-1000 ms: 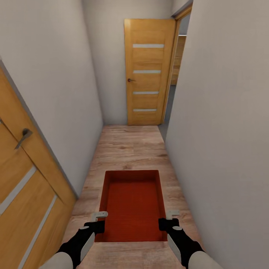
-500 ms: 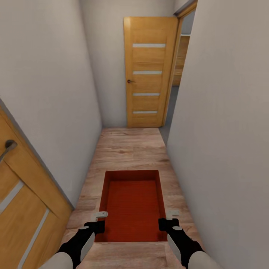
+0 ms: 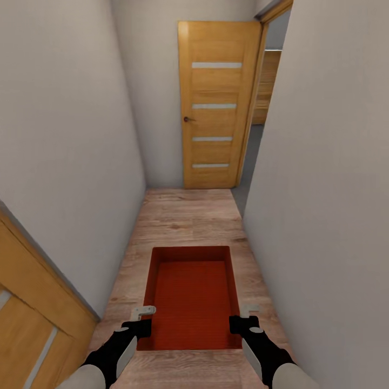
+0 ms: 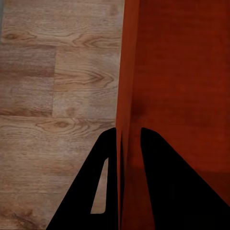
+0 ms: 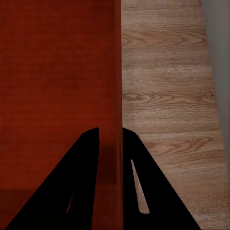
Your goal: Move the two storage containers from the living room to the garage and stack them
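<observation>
An orange-red storage container [image 3: 192, 297] with a ribbed bottom hangs level above the wood plank hallway floor, carried between both arms. My left gripper [image 3: 141, 324] is shut on its left side wall [image 4: 127, 96], one finger inside and one outside. On the opposite wall [image 5: 116, 86] my right gripper [image 3: 241, 323] is shut the same way. I cannot tell whether one container or a nested pair is held.
I am in a narrow hallway with grey-white walls close on both sides. A wooden door [image 3: 216, 105] stands open at the far end, beside an opening [image 3: 259, 124] to the right with grey floor beyond. Another wooden door [image 3: 32, 319] is at the near left.
The whole view has advanced down the hallway: the near left door slid out toward the left edge and the far door grew closer. Both grippers and the container kept their places.
</observation>
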